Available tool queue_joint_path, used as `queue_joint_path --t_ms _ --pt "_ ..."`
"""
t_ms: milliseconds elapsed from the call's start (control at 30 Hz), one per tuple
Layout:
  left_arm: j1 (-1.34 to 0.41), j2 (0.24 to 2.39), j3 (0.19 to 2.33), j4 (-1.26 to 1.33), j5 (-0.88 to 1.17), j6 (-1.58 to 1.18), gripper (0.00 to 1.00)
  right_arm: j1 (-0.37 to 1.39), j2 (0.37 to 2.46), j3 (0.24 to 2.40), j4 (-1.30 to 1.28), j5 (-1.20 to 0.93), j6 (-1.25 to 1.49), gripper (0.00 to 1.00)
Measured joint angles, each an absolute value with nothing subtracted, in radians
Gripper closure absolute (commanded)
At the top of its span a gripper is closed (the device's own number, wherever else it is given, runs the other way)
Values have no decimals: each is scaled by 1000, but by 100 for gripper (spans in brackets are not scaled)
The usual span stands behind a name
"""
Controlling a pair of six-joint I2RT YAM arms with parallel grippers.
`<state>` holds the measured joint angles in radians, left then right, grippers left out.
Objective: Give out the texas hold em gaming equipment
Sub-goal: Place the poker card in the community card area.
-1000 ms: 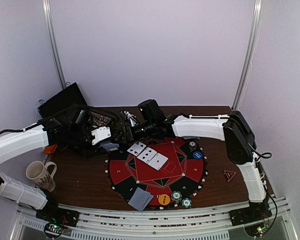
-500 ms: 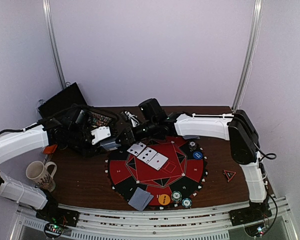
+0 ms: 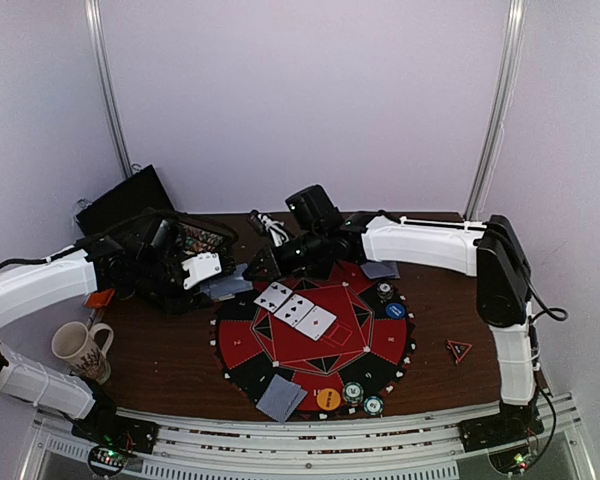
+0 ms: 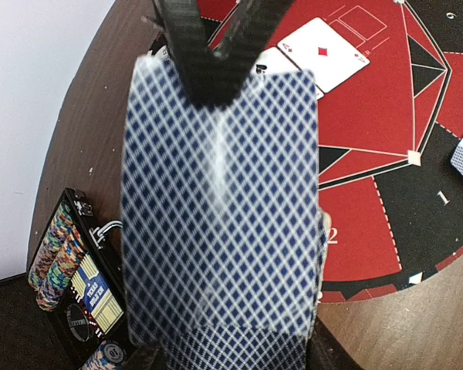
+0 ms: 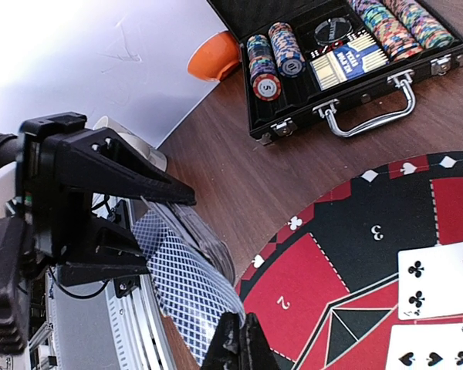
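The brown counter (image 3: 170,350) carries a round red-and-black mat (image 3: 242,345), and behind the mat's left rim stands an open chip case (image 5: 347,54) with chips racked inside. Both arms meet above the counter, just off the mat's far-left edge.

There the left hand (image 5: 166,231) is part-open around the deck (image 4: 231,351), its two black fingers clamping the pack by its long sides. The right hand (image 5: 235,335) is pinched fully closed on the top card (image 4: 220,208) — grey-blue back up — at the short edge farthest from the left wrist.

The coming move hangs on this relation: the card's long axis runs straight from the left hand toward the right. A pull along that axis, away from the deck, should slide the card clear, while a sideways tug would likely fan the pack. The right arm alone has the card, and the mat lies just beside it, to the near right.

Laid out on the mat are three face-up cards (image 3: 295,308) in a row, a face-down pair (image 3: 280,397) at the near rim and a second pair (image 3: 380,269) at the far right. There are also short chip stacks (image 3: 353,392), an orange button (image 3: 328,398) and a blue button (image 3: 395,311)
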<state>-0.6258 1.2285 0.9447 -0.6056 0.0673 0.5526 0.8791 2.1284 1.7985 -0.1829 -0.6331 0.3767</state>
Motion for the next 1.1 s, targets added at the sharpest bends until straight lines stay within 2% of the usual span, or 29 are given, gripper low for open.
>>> queue_joint_path --t_ms 233,500,633,767,1100 --pt "-626 1229 945 -606 67 552 53 820 2034 1774 -281 -640 269 100" --pt "-626 1229 945 -603 67 552 53 678 1829 1752 -703 -583 -92 100" --pt "-626 1230 945 -599 67 553 53 683 1772 1617 -841 -521 -234 100" --pt "-626 1230 945 -599 67 553 53 690 1809 1524 -936 -489 -314 100" --pt "-626 1230 941 -599 67 553 53 689 2030 1553 -968 -392 -394 100"
